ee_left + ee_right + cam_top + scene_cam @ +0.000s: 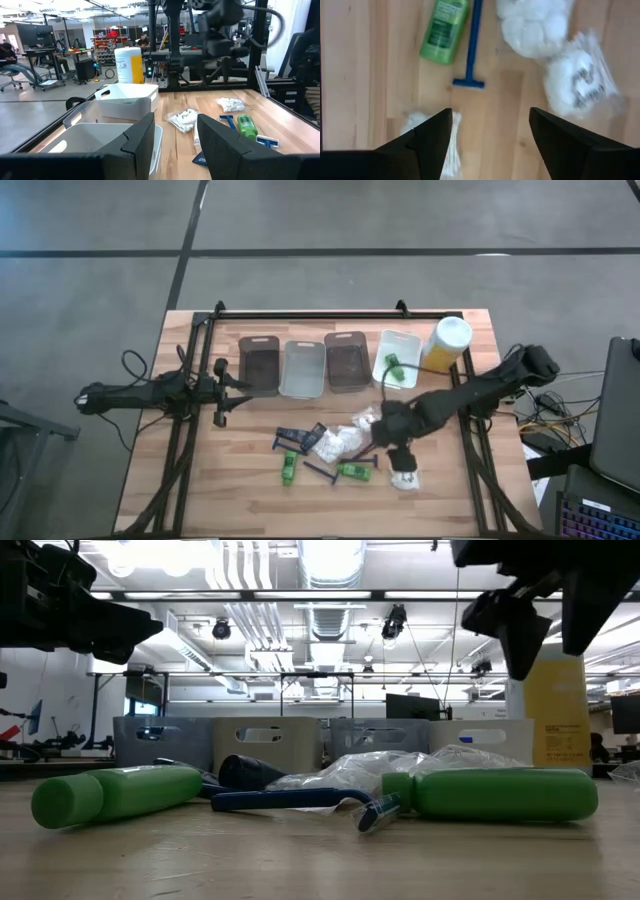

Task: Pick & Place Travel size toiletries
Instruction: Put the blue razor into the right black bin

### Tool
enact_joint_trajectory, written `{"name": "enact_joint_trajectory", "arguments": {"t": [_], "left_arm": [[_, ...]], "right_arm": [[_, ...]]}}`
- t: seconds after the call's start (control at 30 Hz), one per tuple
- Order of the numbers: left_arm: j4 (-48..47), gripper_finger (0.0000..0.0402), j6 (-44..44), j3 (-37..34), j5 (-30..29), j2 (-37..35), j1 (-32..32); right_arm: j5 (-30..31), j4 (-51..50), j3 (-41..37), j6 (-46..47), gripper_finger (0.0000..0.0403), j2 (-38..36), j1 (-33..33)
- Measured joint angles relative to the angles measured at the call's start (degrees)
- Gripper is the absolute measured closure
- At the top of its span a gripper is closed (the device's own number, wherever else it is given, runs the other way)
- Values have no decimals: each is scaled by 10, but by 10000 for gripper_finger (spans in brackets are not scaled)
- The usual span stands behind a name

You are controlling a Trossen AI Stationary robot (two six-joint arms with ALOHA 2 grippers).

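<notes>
- Right gripper [398, 452] positioned over the table's right-centre, above the toiletries pile; jaws apart and empty, as seen in the right wrist view.
- Directly beneath the right fingers [432, 137]: a white sachet [451, 150] flat on the wooden table [220, 490], lying below one finger and not gripped.
- Nearby in the same view: a green bottle [444, 29] and a blue razor [472, 47] side by side, with crinkly white sachets [570, 75] beyond.
- Left gripper [226, 392] parked at the table's left, next to the leftmost bin, above the surface; jaws apart, nothing between them.
- Four bins [303, 365] ranged in a row along the far edge; one green bottle [393, 367] already inside the rightmost white bin [412, 345].
- Tall yellow bottle [447, 343] set just beside that white bin, on its right.
- Remaining toiletries loose at table centre: a green bottle [289, 468], another green bottle [354, 471], navy packets [296, 439], a razor [320, 471], and a separate white sachet [405, 477] at the right.
- Low view: two green bottles [115, 795] lying on their sides, a razor [300, 802] between them.
</notes>
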Motion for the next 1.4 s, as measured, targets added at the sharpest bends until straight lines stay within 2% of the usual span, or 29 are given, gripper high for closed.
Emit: {"name": "enact_joint_trajectory", "arguments": {"t": [0.17,0.37,0.63,0.83,1.03,1.4], "left_arm": [[0,246,0,0,0,0,0],[-1,246,0,0,0,0,0],[-1,246,0,0,0,0,0],[-1,246,0,0,0,0,0],[-1,246,0,0,0,0,0],[-1,246,0,0,0,0,0]], "right_arm": [[8,5,60,3,132,103,8],[9,7,118,-10,157,176,8],[7,37,96,33,187,190,22],[50,43,95,38,189,220,44],[52,50,99,61,202,242,43],[50,91,69,81,262,241,43]]}}
